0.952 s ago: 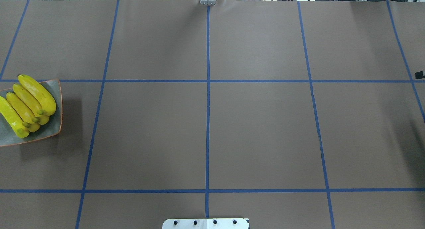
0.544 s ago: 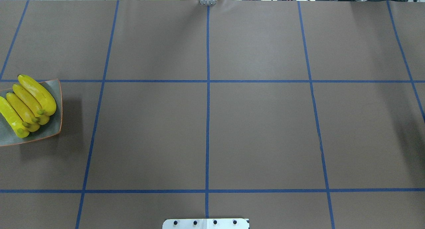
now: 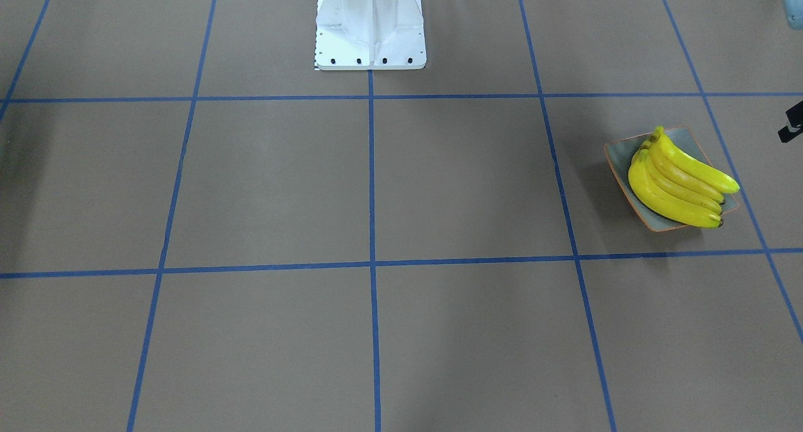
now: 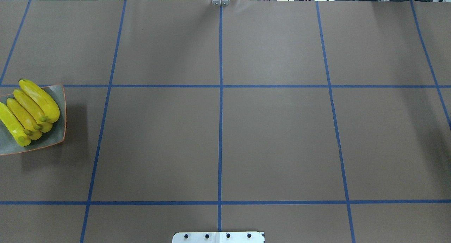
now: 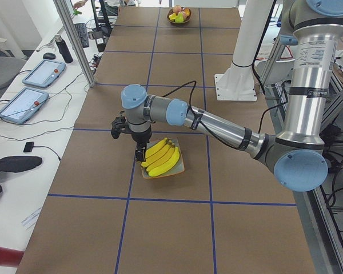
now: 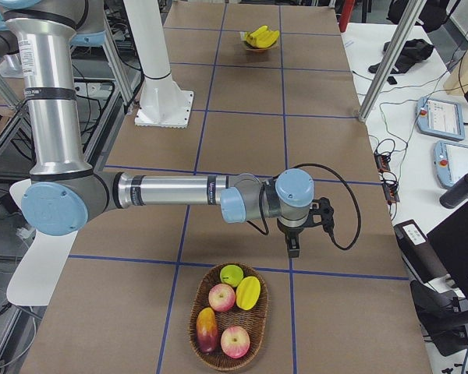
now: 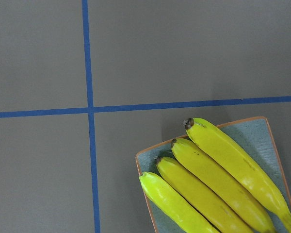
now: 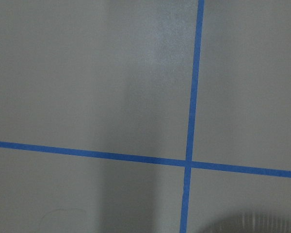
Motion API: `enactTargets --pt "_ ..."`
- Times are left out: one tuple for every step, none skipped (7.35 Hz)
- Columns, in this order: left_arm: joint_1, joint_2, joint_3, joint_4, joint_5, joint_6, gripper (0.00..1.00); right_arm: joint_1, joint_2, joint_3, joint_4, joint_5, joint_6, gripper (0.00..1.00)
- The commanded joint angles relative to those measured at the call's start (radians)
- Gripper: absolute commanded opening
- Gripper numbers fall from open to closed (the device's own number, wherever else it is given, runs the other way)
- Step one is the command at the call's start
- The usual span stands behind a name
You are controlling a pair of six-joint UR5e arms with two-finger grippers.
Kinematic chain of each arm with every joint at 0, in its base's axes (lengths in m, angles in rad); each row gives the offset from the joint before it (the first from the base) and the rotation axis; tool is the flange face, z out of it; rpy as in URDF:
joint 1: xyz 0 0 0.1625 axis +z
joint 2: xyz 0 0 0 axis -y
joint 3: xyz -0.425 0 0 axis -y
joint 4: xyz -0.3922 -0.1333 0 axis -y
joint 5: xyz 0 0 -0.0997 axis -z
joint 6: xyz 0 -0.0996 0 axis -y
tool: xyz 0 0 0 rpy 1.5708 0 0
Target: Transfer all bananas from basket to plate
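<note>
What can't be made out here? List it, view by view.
Left gripper: shows only in the exterior left view, small; open or shut unclear.
Right gripper: only in the exterior right view; same doubt.
Plate: cut off by the overhead view's left edge, with the outermost of the bananas.

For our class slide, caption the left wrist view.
Four bananas lie side by side on the grey-green plate.

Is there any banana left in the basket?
No, the basket holds only rounder fruit, while all four bananas lie on the plate.
</note>
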Motion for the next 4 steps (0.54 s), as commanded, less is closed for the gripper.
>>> enactTargets --pt "-0.001 0.039 0.004 -0.071 -0.055 -0.004 1.0 0.002 -0.068 0.087 -0.038 -0.01 -0.017 1.0" --pt "-0.001 0.038 0.007 -0.071 -0.057 -0.004 1.0 0.005 -0.068 0.091 -0.069 -0.01 -0.054 1.0" --pt "-0.001 0.039 0.002 -0.071 -0.058 -0.006 1.0 0.017 -0.066 0.109 -0.124 -0.01 -0.106 1.0" --pt "-0.001 0.039 0.002 -0.07 -0.058 -0.006 1.0 0.019 -0.068 0.144 -0.176 -0.01 -0.12 1.0"
